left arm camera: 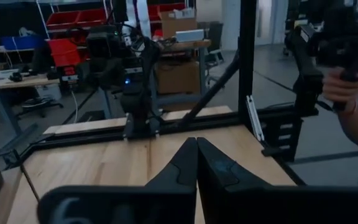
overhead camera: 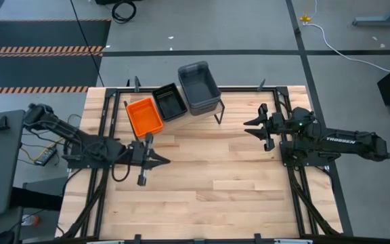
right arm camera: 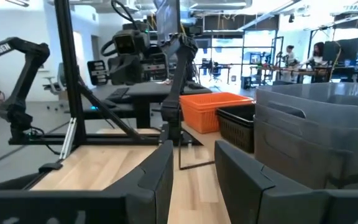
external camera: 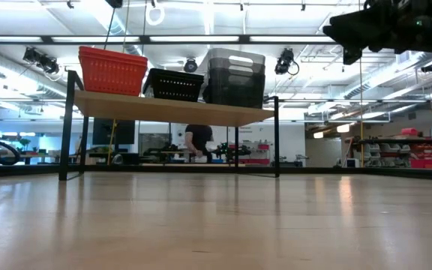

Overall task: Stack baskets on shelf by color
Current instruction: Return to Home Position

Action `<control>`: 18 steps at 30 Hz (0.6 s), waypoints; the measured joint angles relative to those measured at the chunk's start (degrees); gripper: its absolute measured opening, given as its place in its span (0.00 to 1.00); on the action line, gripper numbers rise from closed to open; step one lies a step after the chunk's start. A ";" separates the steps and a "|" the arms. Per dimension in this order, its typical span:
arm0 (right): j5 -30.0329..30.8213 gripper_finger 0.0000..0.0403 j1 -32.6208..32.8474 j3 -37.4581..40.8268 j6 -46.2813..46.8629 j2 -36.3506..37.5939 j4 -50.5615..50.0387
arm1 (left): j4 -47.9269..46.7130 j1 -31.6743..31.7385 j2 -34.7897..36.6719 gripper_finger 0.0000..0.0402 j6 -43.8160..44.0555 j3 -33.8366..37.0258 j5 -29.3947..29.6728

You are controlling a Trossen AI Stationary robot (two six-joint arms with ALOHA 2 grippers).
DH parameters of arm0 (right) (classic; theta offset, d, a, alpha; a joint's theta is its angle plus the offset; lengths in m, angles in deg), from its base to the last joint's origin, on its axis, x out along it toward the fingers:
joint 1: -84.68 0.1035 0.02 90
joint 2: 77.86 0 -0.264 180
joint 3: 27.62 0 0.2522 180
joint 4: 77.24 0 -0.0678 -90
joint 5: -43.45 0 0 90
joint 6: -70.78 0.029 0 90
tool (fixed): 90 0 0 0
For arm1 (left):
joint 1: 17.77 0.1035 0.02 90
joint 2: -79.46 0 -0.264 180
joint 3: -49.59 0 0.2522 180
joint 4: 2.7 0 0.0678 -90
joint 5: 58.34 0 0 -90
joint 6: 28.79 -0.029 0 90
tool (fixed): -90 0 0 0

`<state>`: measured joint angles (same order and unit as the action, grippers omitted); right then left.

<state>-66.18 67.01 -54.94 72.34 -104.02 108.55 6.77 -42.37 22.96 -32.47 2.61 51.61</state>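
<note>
Bright orange baskets, black mesh-sided baskets and grey baskets top a light wood shelf on black legs.

Straight down in the high view, so no counting layers in the orange stack, black stack or grey stack. Shelf board mostly under them, only legs and a strip along the front showing.

In the low view, right arm cut off at 1 o'clock; person hidden above the shoulders by the board.

In the left wrist view, blurred hand cut off at 3 o'clock.

In the right wrist view, grey stack cut off at 3 o'clock and covering part of the black stack; far people too small to tell.
</note>
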 joint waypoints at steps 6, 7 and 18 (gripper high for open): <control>0.02 0.31 0.00 -0.02 -0.30 -1.36 -0.09 | 0.52 3.08 -0.28 0.03 0.04 0.00 -0.50; 0.02 0.31 0.00 -0.02 -0.62 -1.83 -0.08 | 0.68 3.23 -0.28 0.04 0.02 0.00 -0.47; 6.27 0.31 -0.02 -0.04 -0.35 -6.31 7.29 | 0.97 3.94 -0.53 0.01 -0.02 0.00 -0.53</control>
<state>-59.91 66.99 -54.99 71.99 -110.33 115.84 7.74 -38.44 22.43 -32.50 2.61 51.08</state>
